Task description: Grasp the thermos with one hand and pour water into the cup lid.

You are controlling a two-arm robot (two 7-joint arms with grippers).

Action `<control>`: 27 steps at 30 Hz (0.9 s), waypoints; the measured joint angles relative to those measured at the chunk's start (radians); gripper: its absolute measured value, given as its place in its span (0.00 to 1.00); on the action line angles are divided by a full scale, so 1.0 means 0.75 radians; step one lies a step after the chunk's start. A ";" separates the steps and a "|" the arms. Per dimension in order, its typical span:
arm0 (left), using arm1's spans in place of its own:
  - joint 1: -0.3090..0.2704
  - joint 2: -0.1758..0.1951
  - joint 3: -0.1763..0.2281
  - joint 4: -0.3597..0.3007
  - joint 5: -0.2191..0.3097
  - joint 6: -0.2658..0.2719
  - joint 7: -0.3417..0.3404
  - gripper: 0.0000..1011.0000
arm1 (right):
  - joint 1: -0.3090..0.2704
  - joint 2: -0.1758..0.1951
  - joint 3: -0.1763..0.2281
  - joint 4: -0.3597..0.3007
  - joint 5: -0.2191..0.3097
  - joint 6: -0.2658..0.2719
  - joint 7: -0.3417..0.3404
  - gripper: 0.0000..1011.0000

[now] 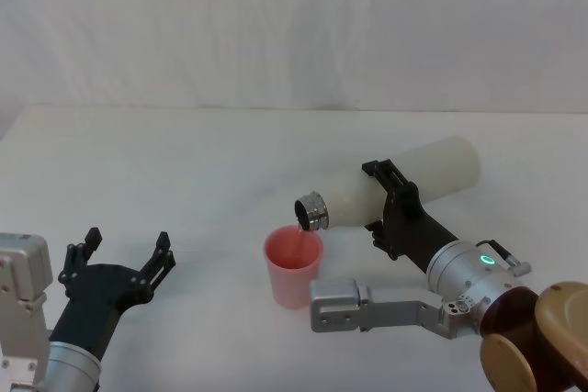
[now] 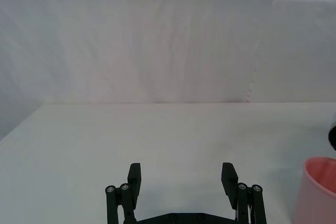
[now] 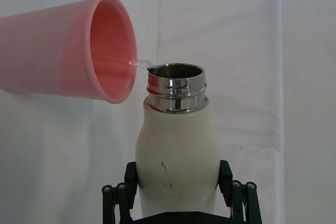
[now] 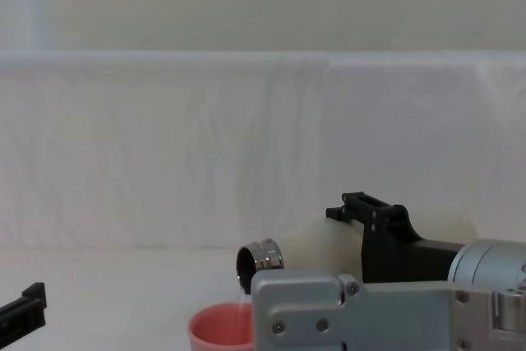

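Overhead, in the head view, the right gripper (image 1: pixel 390 204) at centre right had its jaws clamped around the thermos (image 1: pixel 404 186), which was tipped almost flat, steel neck pointing left and down over the cup lid (image 1: pixel 294 265) standing on the white surface (image 1: pixel 184 162) at lower centre. The left gripper (image 1: pixel 124 254) sat at lower left, jaws spread and holding nothing.

From the left wrist view, the open left gripper (image 2: pixel 181 179) hung above the surface, with the cup lid (image 2: pixel 315 192) at the lower right edge.

From the right wrist view, a thin stream of water (image 3: pixel 140 63) ran from the thermos (image 3: pixel 176 156) mouth into the cup lid (image 3: pixel 68 56) at upper left.

Lower down, the chest view showed the thermos (image 4: pixel 320 248) neck just above the cup lid (image 4: pixel 220 328) at bottom centre.
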 joint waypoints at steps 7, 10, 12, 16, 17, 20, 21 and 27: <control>0.000 0.000 0.000 0.000 0.000 0.000 0.000 0.99 | 0.001 -0.001 -0.001 -0.002 0.000 0.001 0.003 0.94; 0.000 0.000 0.000 0.000 0.000 0.000 0.000 0.99 | 0.002 -0.001 -0.001 -0.004 0.000 0.002 0.006 0.94; 0.000 0.000 0.000 0.000 0.000 0.000 0.000 0.99 | 0.002 -0.001 -0.001 -0.005 0.000 0.002 0.006 0.94; 0.000 0.000 0.000 0.000 0.000 0.000 0.000 0.99 | 0.002 -0.002 0.004 -0.008 0.012 0.001 0.009 0.94; 0.000 0.000 0.000 0.000 0.000 0.000 0.000 0.99 | 0.001 -0.002 0.006 -0.009 0.018 0.000 0.011 0.94; 0.000 0.000 0.000 0.000 0.000 0.000 0.000 0.99 | 0.000 -0.004 0.010 -0.011 0.028 -0.003 0.012 0.94; 0.000 0.000 0.000 0.000 0.000 0.000 0.000 0.99 | -0.001 -0.005 0.015 -0.012 0.039 -0.006 0.013 0.94; 0.000 0.000 0.000 0.000 0.000 0.000 0.000 0.99 | -0.017 -0.009 0.041 -0.031 0.093 -0.019 0.014 0.94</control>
